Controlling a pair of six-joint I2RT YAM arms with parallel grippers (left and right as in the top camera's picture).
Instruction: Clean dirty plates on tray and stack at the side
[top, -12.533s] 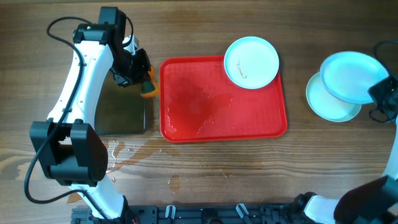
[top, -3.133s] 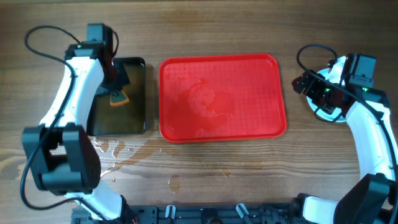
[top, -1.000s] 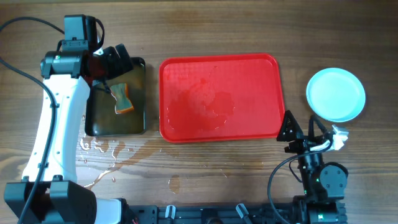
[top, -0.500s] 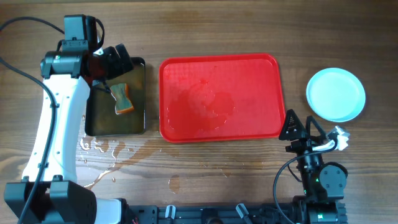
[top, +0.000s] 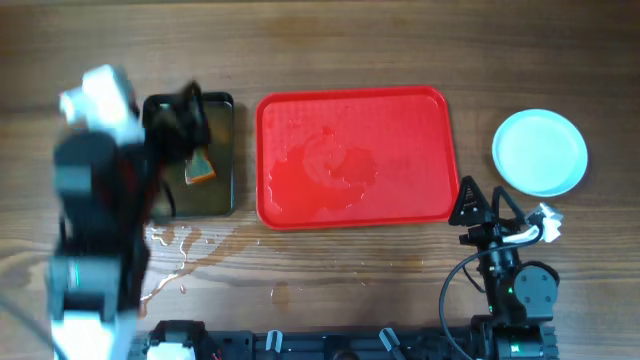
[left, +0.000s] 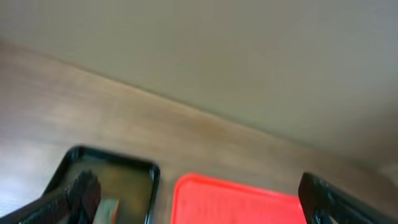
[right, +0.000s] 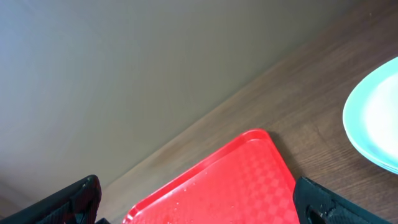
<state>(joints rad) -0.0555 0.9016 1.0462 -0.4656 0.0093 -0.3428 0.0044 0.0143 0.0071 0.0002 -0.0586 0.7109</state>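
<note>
The red tray (top: 355, 155) lies mid-table, wet in patches, with no plate on it; its far edge shows in the left wrist view (left: 236, 199) and its corner in the right wrist view (right: 236, 180). The pale-blue plates (top: 540, 152) sit stacked on the table to the tray's right, their rim visible in the right wrist view (right: 376, 118). My left gripper (top: 180, 120) is a motion blur over the black pan; in its own view the left gripper (left: 199, 208) is open and empty. My right gripper (top: 485, 210) is folded back near the front edge, and in the right wrist view the gripper (right: 199, 208) is open and empty.
A black pan (top: 215, 195) of brownish water stands left of the tray with an orange-and-green sponge (top: 198, 168) in it. Water is spilled on the wood (top: 185, 250) in front of the pan.
The left arm has risen higher over the pan and is blurred mid-motion. The right arm has moved away from the plates, and the plate that was on the tray is gone from it; the tray has not moved.
</note>
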